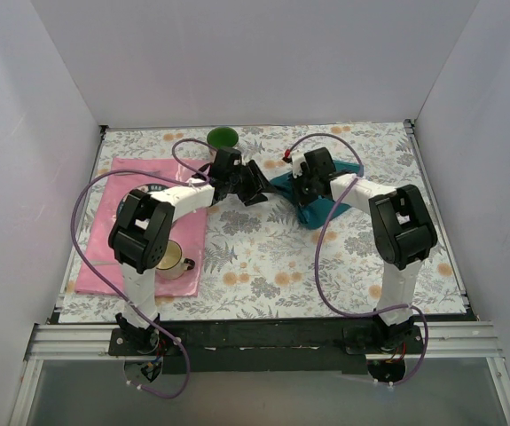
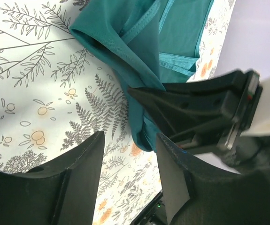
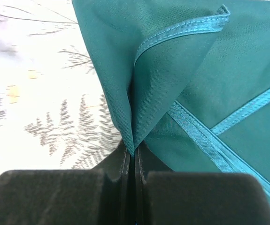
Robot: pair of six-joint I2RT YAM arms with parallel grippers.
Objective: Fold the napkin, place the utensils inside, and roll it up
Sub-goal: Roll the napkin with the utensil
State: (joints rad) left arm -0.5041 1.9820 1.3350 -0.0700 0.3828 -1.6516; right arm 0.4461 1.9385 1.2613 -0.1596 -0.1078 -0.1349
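The risk here is a lost or lopsided fold: my right gripper (image 3: 134, 159) has only a thin pinched ridge of the napkin (image 3: 205, 61), and that soft fabric could slide out under any pull, or drag across the floral tablecloth (image 1: 263, 248) in a heap instead of laying over flat. A second hazard, in my judgement, is a knock between my own fingers, because my left gripper (image 2: 129, 140) sits just beside the right one at the cloth's near-left edge with little room to work. The right jaws are pressed fully together on that ridge of teal cloth, hem and seams fanning away above them. The left jaws stand wide apart and hold nothing; the napkin's lower edge lies at the gap between them, and whether either finger touches it I cannot tell. The napkin itself lies bunched and creased, not flat, on the far middle-right of the table, well apart from the pink placemat (image 1: 113, 177) and the mug (image 1: 173, 257) at the left. The utensils show on the pink placemat in the top view.
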